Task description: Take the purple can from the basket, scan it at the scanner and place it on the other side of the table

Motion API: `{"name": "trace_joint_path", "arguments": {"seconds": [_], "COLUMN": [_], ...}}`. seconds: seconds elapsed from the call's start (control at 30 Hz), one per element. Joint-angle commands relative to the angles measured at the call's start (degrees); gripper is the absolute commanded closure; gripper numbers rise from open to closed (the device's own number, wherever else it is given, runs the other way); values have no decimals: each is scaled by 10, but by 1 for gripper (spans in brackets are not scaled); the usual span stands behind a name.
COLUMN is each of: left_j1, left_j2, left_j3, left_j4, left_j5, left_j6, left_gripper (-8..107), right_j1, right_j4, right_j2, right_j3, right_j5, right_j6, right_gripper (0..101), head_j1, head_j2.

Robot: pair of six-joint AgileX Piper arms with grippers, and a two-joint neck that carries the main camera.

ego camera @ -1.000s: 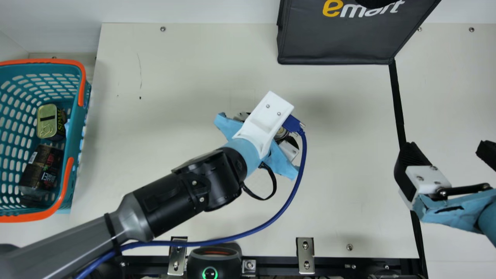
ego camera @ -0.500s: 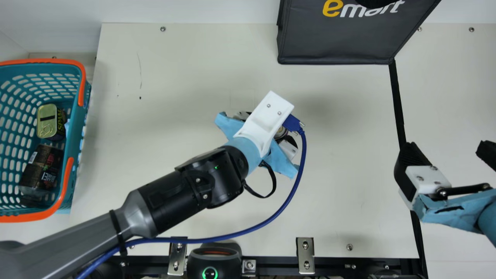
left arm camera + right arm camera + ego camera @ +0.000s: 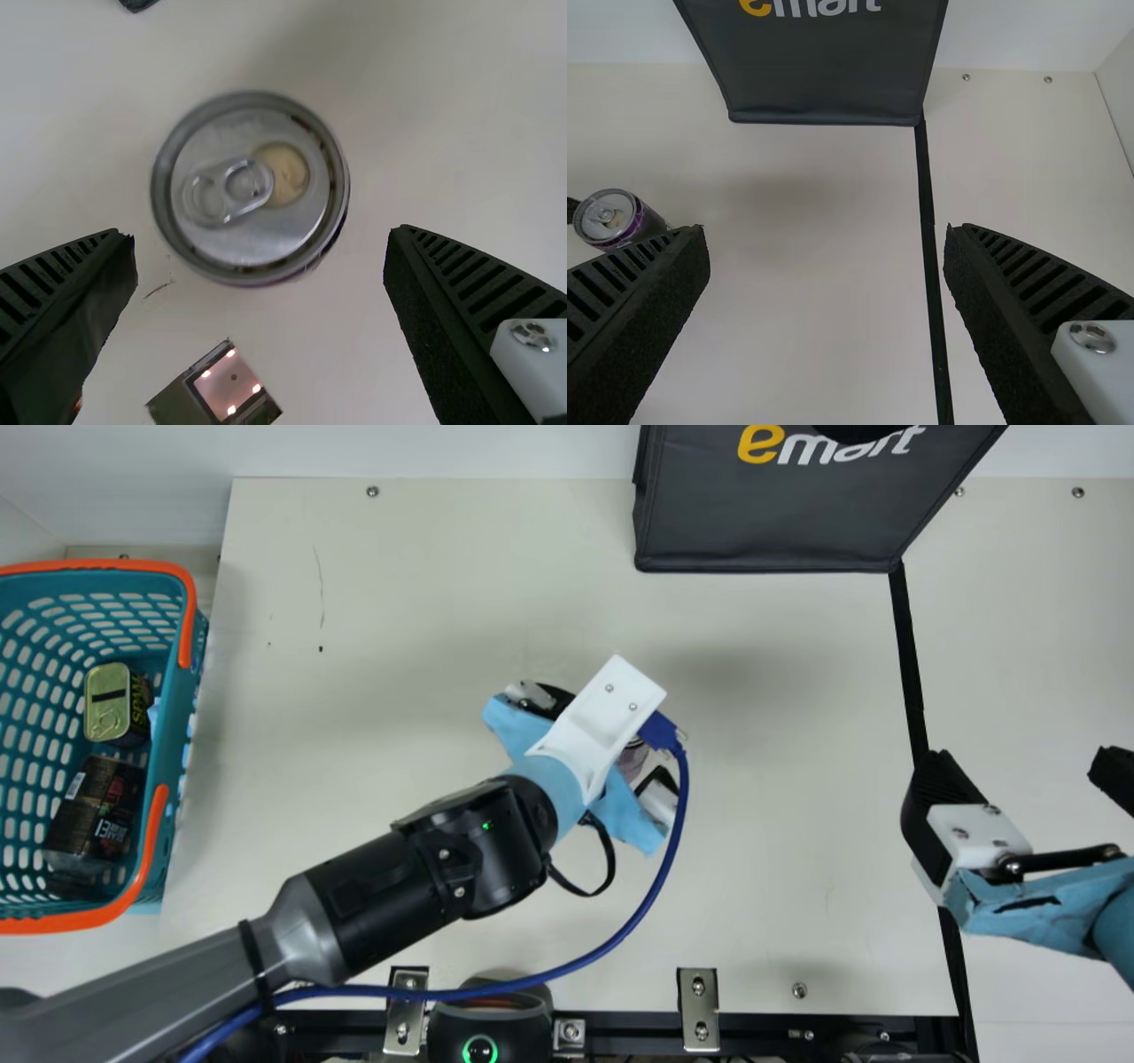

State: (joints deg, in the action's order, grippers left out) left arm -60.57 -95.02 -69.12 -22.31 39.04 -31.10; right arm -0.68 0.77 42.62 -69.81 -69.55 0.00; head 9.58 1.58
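"At your far left, do you see any print?"

"Yes. In my teal basket [image 3: 182, 691] lie a dark item [image 3: 93, 815] with white and red lettering and a gold-lidded tin [image 3: 108, 708] with yellowish letters on its side."

"Next?"

"A black device [image 3: 487, 1023] with a green glowing ring, by the near edge of the surface [image 3: 753, 868]. Then my left pincer [image 3: 605, 742], spread open. The purple can [image 3: 250, 190] stands upright on the surface, lined up with the gap between my fingers, not gripped."

"What does its label say?"

"Too little of the purple side shows for me to make out words."

"Farther right?"

"A black bag [image 3: 771, 514] at the far side, with big yellow-orange and white letters. Last, my right pincer [image 3: 1026, 771], fingers wide apart."
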Motion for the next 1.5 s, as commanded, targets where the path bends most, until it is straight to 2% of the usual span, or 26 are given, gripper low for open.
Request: {"name": "trace_joint_path", "arguments": {"seconds": [0.0, 0.2, 0.4, 0.57, 0.73, 0.97, 1.23, 1.43, 1.47], "left_j1": [2, 22, 73, 139, 231, 365, 500, 576, 547], "left_j2": [11, 68, 155, 238, 317, 400, 451, 471, 470], "left_j3": [19, 86, 162, 217, 248, 241, 186, 148, 154], "left_j4": [1, 9, 23, 33, 57, 108, 177, 218, 210], "left_j5": [7, 26, 38, 52, 68, 96, 144, 188, 177], "left_j6": [18, 60, 80, 83, 101, 157, 238, 291, 276], "left_gripper": [9, 9, 9, 9, 9, 9, 9, 9, 9], "right_j1": [0, 0, 0, 0, 0, 0, 0, 0, 0], "right_j4": [0, 0, 0, 0, 0, 0, 0, 0, 0], "right_j2": [0, 0, 0, 0, 0, 0, 0, 0, 0], "right_j3": [0, 0, 0, 0, 0, 0, 0, 0, 0], "right_j5": [0, 0, 0, 0, 0, 0, 0, 0, 0], "right_j6": [0, 0, 0, 0, 0, 0, 0, 0, 0], "right_gripper": [6, 6, 6, 6, 6, 6, 6, 6, 6], "head_j1": [-17, -17, -17, -17, -17, -17, -17, -17, -17], "head_j2": [0, 0, 0, 0, 0, 0, 0, 0, 0]}}
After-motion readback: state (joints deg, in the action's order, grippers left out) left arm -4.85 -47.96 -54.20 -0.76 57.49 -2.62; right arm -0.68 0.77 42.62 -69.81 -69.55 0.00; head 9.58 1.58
